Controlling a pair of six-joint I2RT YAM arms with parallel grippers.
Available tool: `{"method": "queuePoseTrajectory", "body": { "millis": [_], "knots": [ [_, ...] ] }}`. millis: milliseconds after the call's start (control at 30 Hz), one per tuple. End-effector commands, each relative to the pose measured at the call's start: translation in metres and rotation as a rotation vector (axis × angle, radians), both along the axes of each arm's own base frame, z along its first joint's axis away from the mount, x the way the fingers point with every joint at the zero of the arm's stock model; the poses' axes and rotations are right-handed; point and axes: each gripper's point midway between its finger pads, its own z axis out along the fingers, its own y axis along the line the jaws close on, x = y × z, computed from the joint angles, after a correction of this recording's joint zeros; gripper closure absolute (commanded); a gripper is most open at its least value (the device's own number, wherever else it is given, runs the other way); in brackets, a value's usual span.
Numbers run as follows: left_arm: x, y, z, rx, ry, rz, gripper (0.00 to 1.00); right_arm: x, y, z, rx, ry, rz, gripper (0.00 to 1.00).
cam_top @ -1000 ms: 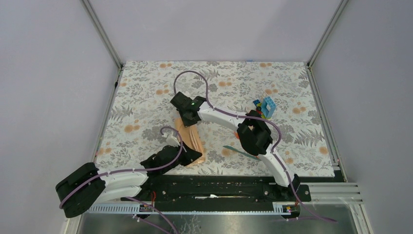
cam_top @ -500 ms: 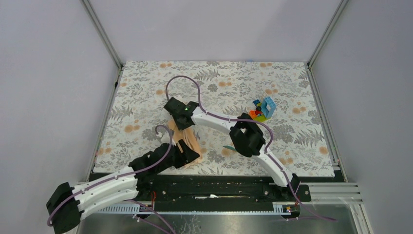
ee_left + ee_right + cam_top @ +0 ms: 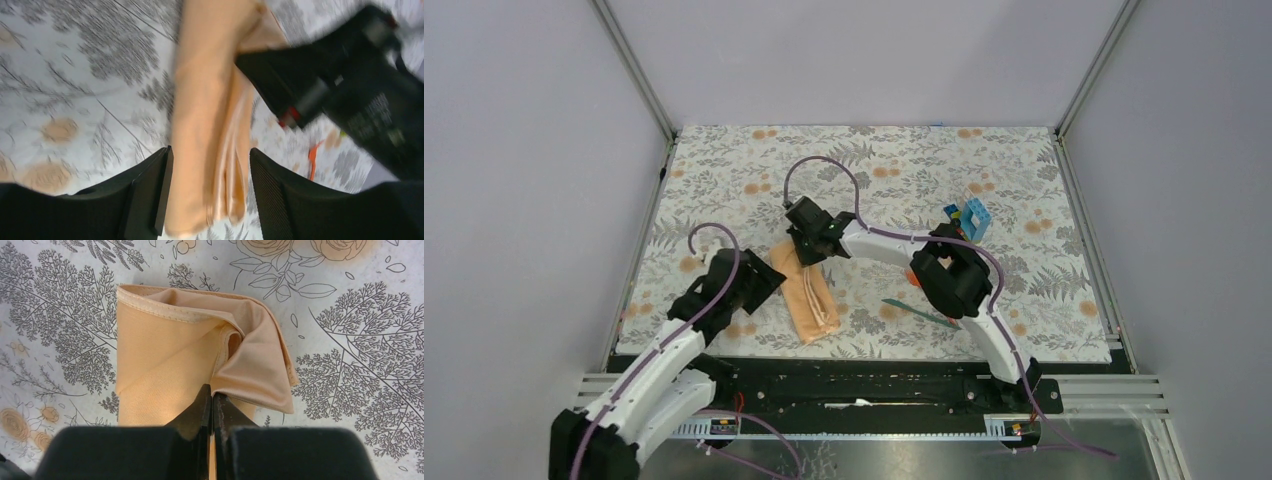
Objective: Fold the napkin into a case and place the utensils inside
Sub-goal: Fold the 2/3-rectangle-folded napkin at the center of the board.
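**Peach satin napkin (image 3: 809, 298) folded narrow, utensils outside it**

Nearest the rail: left gripper (image 3: 762, 284) low over the floral mat (image 3: 724, 180), just beside the napkin's left edge. Jaws apart, nothing in them. From its wrist view the cloth runs between the two fingers (image 3: 147, 196). Reads as let go and moving quickly, lined up on the strip's near end.

Napkin lies flat as a long, layered strip, angled away from the rail, glossy pleats along the right side. Looks like a case nearly made, though the mouth is not obvious from here.

To the right, well apart from the cloth: teal utensil (image 3: 921, 310) on the mat beside the right arm's forearm. Orange utensil (image 3: 312, 161) lies a little beyond it, mostly hidden under that arm. Both left clear of the folding, I judge.

Further on: right gripper (image 3: 212, 406) at the strip's far end, tips pressed together against a curled-over flap. Likely steadying that fold; cannot tell whether a layer is nipped.

Farthest: toy blocks (image 3: 965, 220), not involved.
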Motion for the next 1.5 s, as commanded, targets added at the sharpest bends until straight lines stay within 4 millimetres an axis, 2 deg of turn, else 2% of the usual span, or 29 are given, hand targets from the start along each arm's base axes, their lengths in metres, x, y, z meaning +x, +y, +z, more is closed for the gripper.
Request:
{"method": "queuePoseTrajectory", "body": {
  "millis": [0, 67, 200, 467, 600, 700, 867, 1000, 1100, 1200, 1267, 1400, 1467],
  "knots": [
    [0.024, 0.0, -0.018, -0.164, -0.006, -0.066, 0.37, 0.0, 0.009, 0.032, 0.136, 0.001, 0.042, 1.0],
    [0.034, -0.006, -0.024, -0.182, -0.015, -0.091, 0.38, -0.001, 0.009, 0.035, 0.172, 0.011, 0.055, 1.0],
    [0.044, -0.007, -0.04, -0.182, -0.001, -0.076, 0.51, -0.003, 0.011, 0.044, 0.233, 0.015, 0.083, 1.0],
    [0.039, -0.011, -0.069, -0.207, 0.048, -0.05, 0.8, -0.018, 0.023, 0.069, 0.352, 0.07, 0.122, 1.0],
    [0.038, -0.013, -0.074, -0.198, 0.051, -0.047, 0.86, -0.025, 0.024, 0.079, 0.391, 0.094, 0.13, 1.0],
    [0.039, -0.016, -0.077, -0.196, 0.06, -0.05, 0.88, -0.032, 0.028, 0.073, 0.416, 0.138, 0.137, 1.0],
    [0.041, -0.023, -0.076, -0.193, 0.055, -0.063, 0.9, -0.034, 0.034, 0.047, 0.432, 0.176, 0.132, 1.0],
    [0.038, -0.018, -0.075, -0.163, 0.065, -0.052, 0.89, -0.032, 0.03, 0.027, 0.454, 0.207, 0.125, 1.0],
    [0.031, -0.014, -0.074, -0.144, 0.082, -0.053, 0.8, -0.032, 0.022, 0.01, 0.503, 0.27, 0.113, 1.0],
    [0.022, -0.009, -0.075, -0.144, 0.126, -0.058, 0.76, -0.029, 0.015, 0.009, 0.546, 0.309, 0.113, 1.0],
    [0.022, -0.004, -0.067, -0.161, 0.133, -0.056, 0.75, -0.031, 0.011, 0.009, 0.548, 0.324, 0.134, 0.95],
    [0.035, 0.008, -0.033, -0.155, 0.066, -0.047, 0.7, -0.037, 0.005, 0.006, 0.553, 0.332, 0.172, 0.83],
    [0.043, 0.01, -0.021, -0.154, 0.04, -0.057, 0.69, -0.038, 0.005, 0.013, 0.577, 0.318, 0.193, 0.78]
  ]
}}
